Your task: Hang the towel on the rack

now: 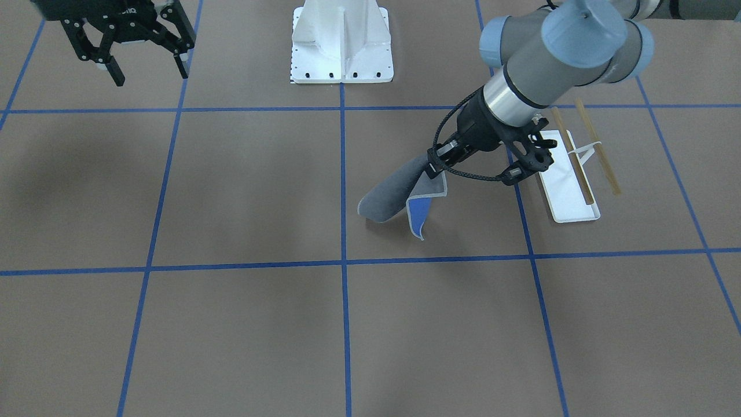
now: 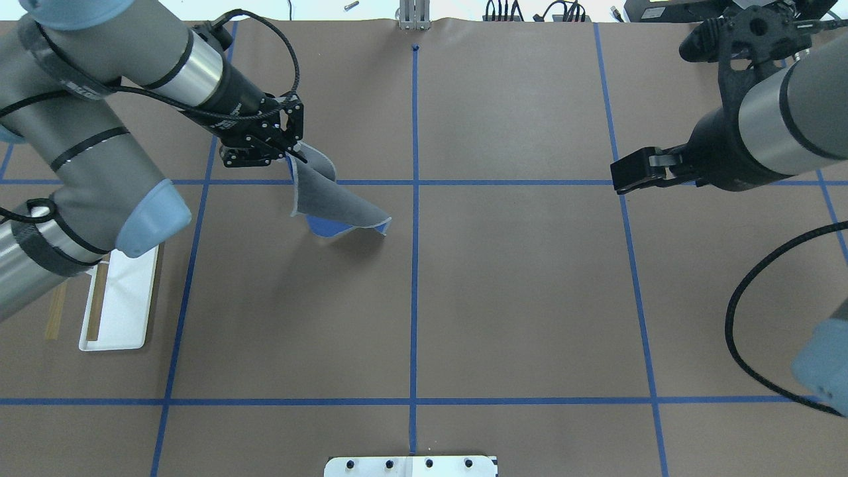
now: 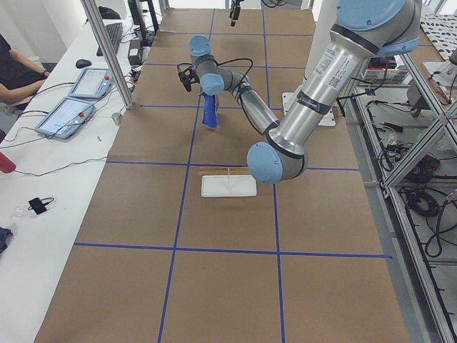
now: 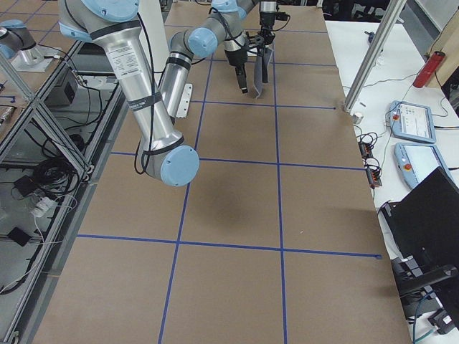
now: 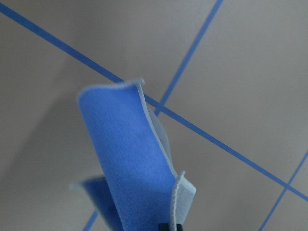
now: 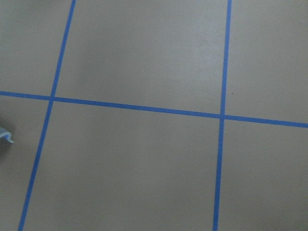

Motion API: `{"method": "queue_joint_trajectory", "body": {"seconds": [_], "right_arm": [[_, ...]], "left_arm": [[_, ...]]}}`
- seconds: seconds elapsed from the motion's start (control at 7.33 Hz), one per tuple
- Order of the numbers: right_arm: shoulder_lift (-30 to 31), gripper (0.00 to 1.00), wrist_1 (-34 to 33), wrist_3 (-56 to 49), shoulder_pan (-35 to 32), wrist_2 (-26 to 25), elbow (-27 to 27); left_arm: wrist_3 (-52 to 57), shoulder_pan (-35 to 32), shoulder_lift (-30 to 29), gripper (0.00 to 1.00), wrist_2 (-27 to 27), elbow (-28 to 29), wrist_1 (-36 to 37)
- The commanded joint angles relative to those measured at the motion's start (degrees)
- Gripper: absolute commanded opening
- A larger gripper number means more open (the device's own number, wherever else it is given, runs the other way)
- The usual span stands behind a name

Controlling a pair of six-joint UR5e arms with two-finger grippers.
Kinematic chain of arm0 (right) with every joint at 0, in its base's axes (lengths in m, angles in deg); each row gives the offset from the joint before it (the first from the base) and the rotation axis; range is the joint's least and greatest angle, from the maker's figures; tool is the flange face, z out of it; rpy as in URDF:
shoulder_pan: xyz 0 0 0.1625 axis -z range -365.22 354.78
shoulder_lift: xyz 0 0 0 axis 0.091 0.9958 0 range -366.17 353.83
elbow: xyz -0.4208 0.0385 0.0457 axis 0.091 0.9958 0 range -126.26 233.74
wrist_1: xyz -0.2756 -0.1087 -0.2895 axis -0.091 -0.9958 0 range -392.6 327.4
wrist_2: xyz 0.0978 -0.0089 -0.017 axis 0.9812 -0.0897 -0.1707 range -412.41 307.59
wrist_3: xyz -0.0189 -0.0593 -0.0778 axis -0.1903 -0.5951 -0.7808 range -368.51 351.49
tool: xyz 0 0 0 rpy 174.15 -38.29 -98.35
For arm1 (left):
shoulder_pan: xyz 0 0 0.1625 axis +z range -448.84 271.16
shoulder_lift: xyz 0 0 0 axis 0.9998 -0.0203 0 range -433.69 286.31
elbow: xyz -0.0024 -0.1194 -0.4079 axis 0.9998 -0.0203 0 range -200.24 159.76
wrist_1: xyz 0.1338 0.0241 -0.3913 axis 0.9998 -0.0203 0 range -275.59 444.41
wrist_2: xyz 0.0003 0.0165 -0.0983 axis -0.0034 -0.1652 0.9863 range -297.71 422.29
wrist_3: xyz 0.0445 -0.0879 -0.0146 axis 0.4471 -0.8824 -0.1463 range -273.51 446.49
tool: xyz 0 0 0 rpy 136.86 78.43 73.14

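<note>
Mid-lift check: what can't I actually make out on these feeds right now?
- The left gripper fingers' hold on the grey-and-blue cloth towel: left wrist view, cut off by the bottom edge; side views, too small.
- The white-tray wooden-rod rack: overhead view, left arm's elbow hides its upper part.
- Whether the towel's lowest corner touches the table: no view settles it.

The premises are presenting as a robotics laboratory. A grey industrial left arm (image 3: pixel 321 78) and right arm (image 4: pixel 133 64) are reaching over a tabletop (image 2: pixel 517 298) that is wearing brown paper gridded with blue tape (image 2: pixel 414 265). Teach pendants (image 3: pixel 66 116) are lying on a white side bench (image 3: pixel 43 186), an operator (image 3: pixel 14 71) is sitting beside them, and cables (image 4: pixel 46 172) are trailing among aluminium framing (image 4: pixel 54 132).
</note>
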Motion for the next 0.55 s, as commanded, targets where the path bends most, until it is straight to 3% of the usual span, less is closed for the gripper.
{"method": "queue_joint_trajectory", "body": {"seconds": [0.0, 0.14, 0.41], "right_arm": [[0.2, 1.0, -1.6, -7.0, -10.1, 10.9, 6.6], [0.3, 1.0, -1.6, -11.2, -15.1, 16.5, 10.2], [1.8, 1.0, -1.6, -19.2, -18.2, 18.2, 13.9]], "left_arm": [[6.4, -6.1, 6.5, 0.0, 6.6, -4.4, 0.0], [10.0, -9.1, 9.3, 0.0, 9.6, -5.2, 0.0], [18.9, -12.0, 18.5, 0.0, 10.4, -9.0, 0.0]]}}
